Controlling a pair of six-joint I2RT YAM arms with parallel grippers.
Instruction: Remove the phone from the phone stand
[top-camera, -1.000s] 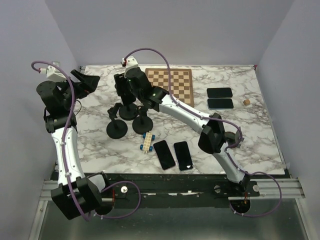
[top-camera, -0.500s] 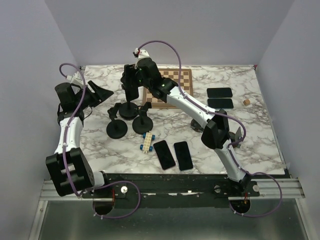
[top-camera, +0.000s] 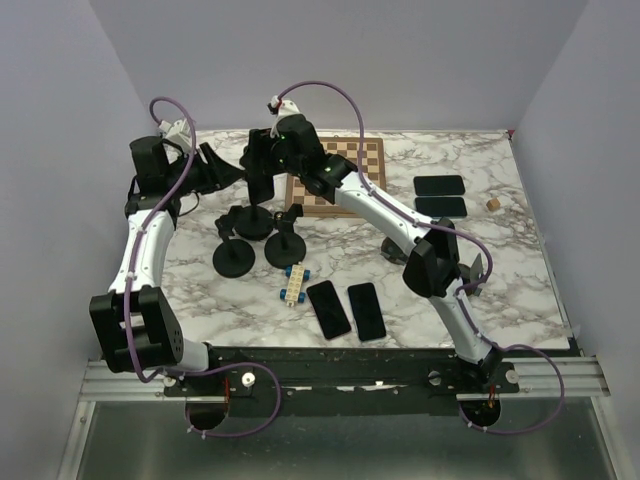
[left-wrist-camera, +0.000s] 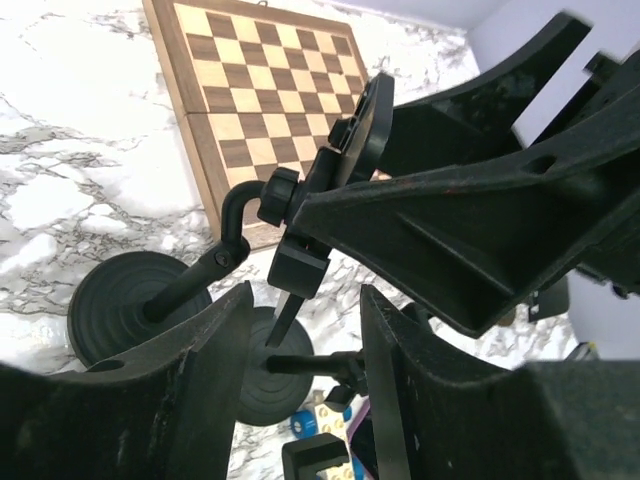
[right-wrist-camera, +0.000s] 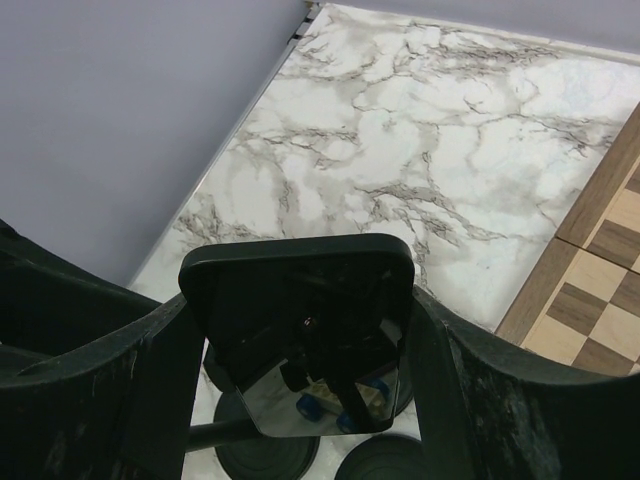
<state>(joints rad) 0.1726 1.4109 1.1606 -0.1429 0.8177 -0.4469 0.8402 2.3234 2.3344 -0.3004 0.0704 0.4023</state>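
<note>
A black phone (right-wrist-camera: 300, 330) sits in the holder of a black phone stand (top-camera: 254, 222) at the back left of the marble table. My right gripper (top-camera: 262, 165) is shut on the phone, one finger on each long side; it also shows in the right wrist view (right-wrist-camera: 300, 400). In the left wrist view the phone (left-wrist-camera: 370, 125) appears edge-on above the stand's bent neck (left-wrist-camera: 240, 215). My left gripper (top-camera: 222, 170) is open and empty just left of the stand, and the left wrist view (left-wrist-camera: 305, 400) shows stand bases between its fingers.
Two more black stands (top-camera: 234, 258) (top-camera: 284, 250) stand in front. A chessboard (top-camera: 335, 175) lies behind. Two phones (top-camera: 440, 196) lie at the right, two phones (top-camera: 347, 310) near the front, with a blue-wheeled toy brick car (top-camera: 294, 283) and a small brown object (top-camera: 494, 203).
My left arm has swung in from the far left until its gripper is beside the stand. My right gripper shifted slightly right while already shut on the phone and has held there since.
</note>
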